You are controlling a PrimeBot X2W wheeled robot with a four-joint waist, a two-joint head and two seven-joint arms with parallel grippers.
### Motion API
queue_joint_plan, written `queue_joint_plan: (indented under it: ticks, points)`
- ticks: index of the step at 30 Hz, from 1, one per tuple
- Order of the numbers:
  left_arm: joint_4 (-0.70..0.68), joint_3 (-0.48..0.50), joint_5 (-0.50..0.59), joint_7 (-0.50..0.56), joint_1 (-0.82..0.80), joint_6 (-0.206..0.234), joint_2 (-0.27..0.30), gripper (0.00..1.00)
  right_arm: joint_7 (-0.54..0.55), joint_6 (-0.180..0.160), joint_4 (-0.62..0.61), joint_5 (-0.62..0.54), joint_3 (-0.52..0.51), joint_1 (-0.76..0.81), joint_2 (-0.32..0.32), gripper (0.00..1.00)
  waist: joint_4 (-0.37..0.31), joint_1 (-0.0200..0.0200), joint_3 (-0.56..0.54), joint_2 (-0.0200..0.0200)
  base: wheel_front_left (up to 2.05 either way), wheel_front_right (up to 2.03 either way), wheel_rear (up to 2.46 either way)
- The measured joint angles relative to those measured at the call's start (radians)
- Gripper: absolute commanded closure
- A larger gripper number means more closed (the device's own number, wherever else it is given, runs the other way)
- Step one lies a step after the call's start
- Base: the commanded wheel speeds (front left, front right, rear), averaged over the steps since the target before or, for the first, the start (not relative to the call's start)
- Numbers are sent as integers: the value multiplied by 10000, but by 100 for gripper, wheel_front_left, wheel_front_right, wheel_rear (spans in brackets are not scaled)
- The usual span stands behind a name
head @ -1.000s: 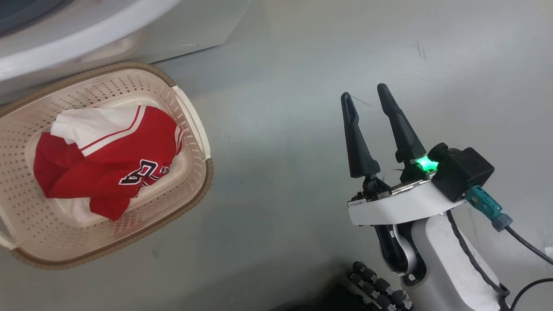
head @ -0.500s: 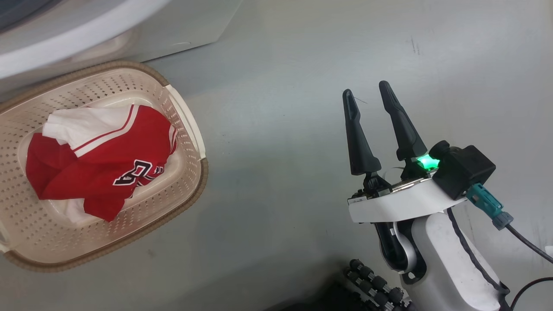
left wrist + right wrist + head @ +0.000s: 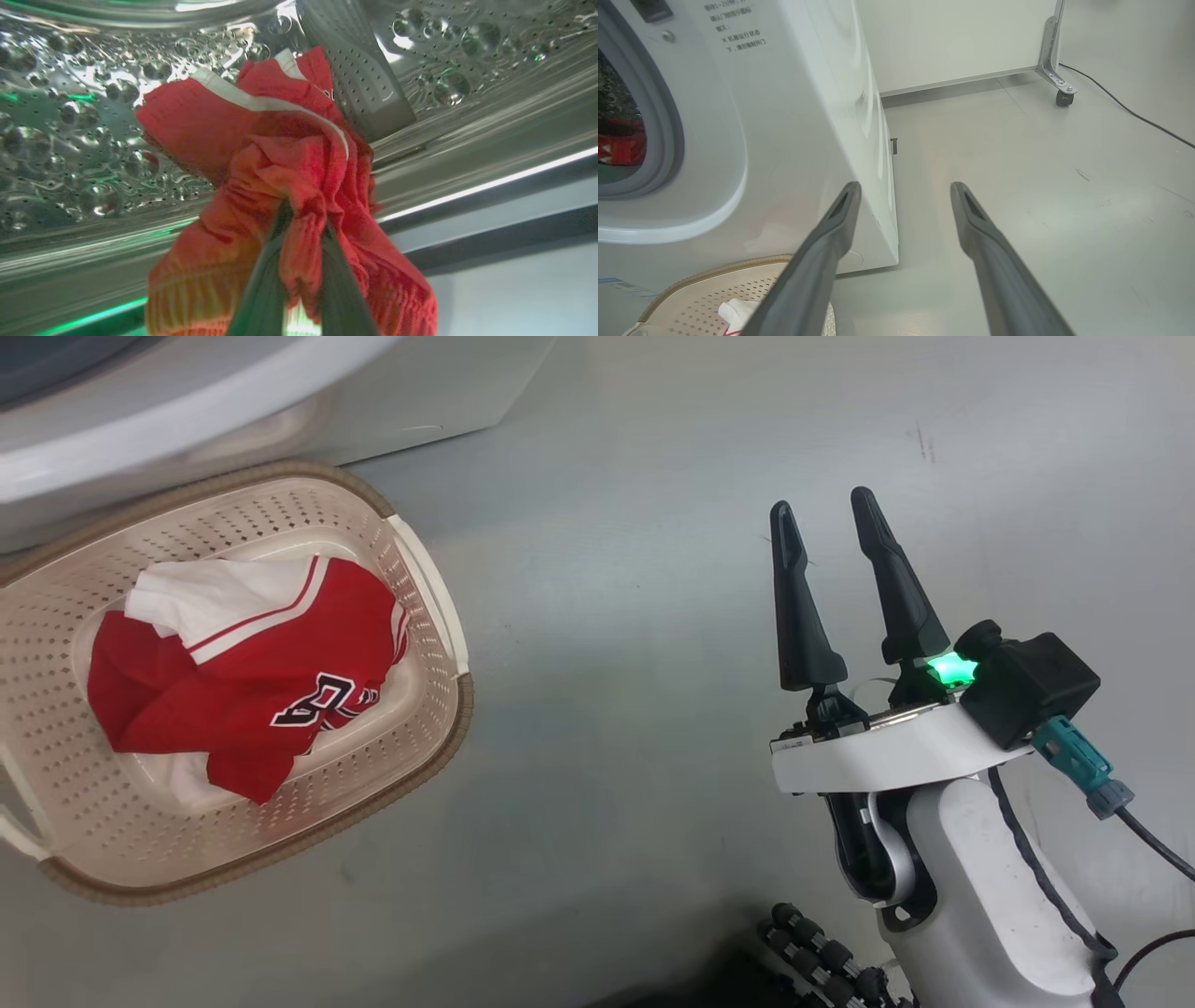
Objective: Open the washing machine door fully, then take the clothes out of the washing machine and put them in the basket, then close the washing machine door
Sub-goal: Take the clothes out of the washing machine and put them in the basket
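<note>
Shifted slightly against the frame of a second ago: whole head view, hence camera motion, not motion of basket [image 3: 425, 709] or floor [image 3: 635, 663]; right gripper [image 3: 822, 504] spread as widely as before.

Left gripper [image 3: 303, 224] clamped on red garment [image 3: 261, 140]; both dark fingers [image 3: 264, 284] drawn close, fold of fabric pinched between, tips buried in cloth. Garment bunched, long axis along the fingers, white-trimmed edge pointing away from them toward perforated steel drum [image 3: 70, 140]; folds hanging to either side of the fingers; contact with drum wall not determinable.

Right gripper empty, jaws well apart, poised over bare floor, fingers pointing up the head view; well apart from basket on its left; in right wrist view aimed past the front corner of washing machine [image 3: 794, 116].

Basket standing on floor just beside the machine front; long axis from lower left to upper right of head view, white handle at each end. Jersey [image 3: 252, 691] lying crumpled inside, long axis roughly along the basket's; white portion toward the machine, dark lettering toward the right-hand handle.
</note>
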Motion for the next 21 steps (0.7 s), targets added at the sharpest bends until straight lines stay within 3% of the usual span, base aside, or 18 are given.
queue_joint_plan:
  ticks: [11, 21]
  points:
    - [-476, -188, -121, -1419, -47, -123, -771, 100, 0, 0, 138, -489, -385, -2, 0, 0, 559, 0, -187, 0, 0, 0, 0]
    - [-1014, 38, -445, -3540, 418, -38, -1871, 100, 0, -2, 418, -1091, -667, 5, -6, 0, 1260, 0, -560, 0, 0, 0, 0]
